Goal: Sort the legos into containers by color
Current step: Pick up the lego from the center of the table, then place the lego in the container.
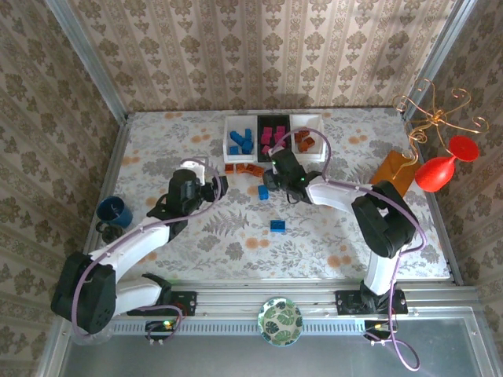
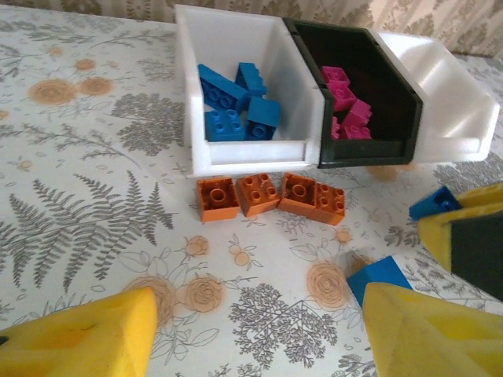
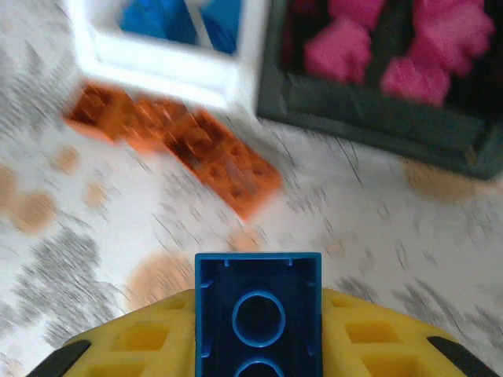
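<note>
Containers (image 2: 310, 94): white (image 2: 251, 153) w/ blue legos (image 2: 236, 106), black (image 2: 365, 153) w/ pink (image 2: 346, 106).

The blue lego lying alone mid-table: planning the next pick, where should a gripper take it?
From straight above, closing on the two long side walls of the blue lego. It lies flat, long axis left to right in the top view, with nothing touching it, so its narrow width likely suits the jaws.

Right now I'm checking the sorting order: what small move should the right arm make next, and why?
Probably carry its load forward and to the left, over the left white tray, before opening. The right gripper is shut on a blue lego. That tray already holds the blue legos, and the black tray beside it holds magenta ones.
</note>
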